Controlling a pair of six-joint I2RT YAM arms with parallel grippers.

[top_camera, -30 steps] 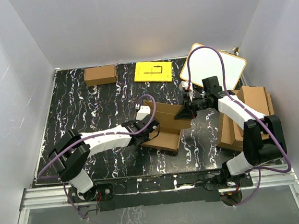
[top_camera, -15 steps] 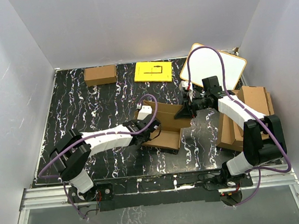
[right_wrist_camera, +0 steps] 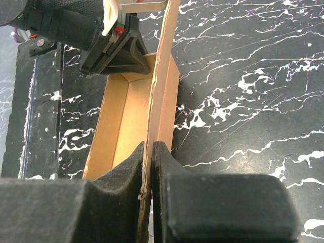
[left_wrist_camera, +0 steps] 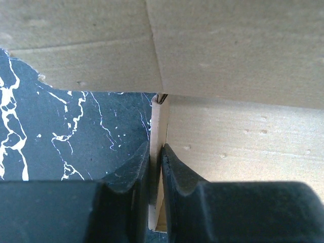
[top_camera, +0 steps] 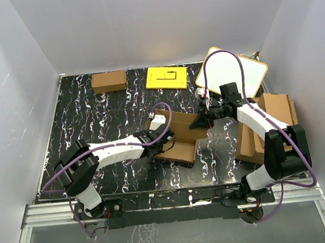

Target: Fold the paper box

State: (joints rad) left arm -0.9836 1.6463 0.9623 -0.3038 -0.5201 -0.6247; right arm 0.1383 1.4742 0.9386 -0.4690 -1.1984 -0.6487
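Paper box (top_camera: pixel 182 151) sat half-open mid-table (top_camera: pixel 94 122)
Left end effector (left_wrist_camera: pixel 156 152) pinched its side wall, right end effector (right_wrist_camera: pixel 148 148) clamped a flap edge; hardly anything moved versus a second earlier.

Bright, even light falls from above, washing the white walls (top_camera: pixel 26 65) pale. Only faint, soft shadows lie on the black table (top_camera: pixel 94 116). Both wrist close-ups blur nearest the lens.

Top camera looks down from above and behind the arms (top_camera: pixel 119 151), whole table (top_camera: pixel 94 116) in frame; each wrist camera sits very close to the paper box (top_camera: pixel 183 151), facing a wall edge-on; all three views share that box.
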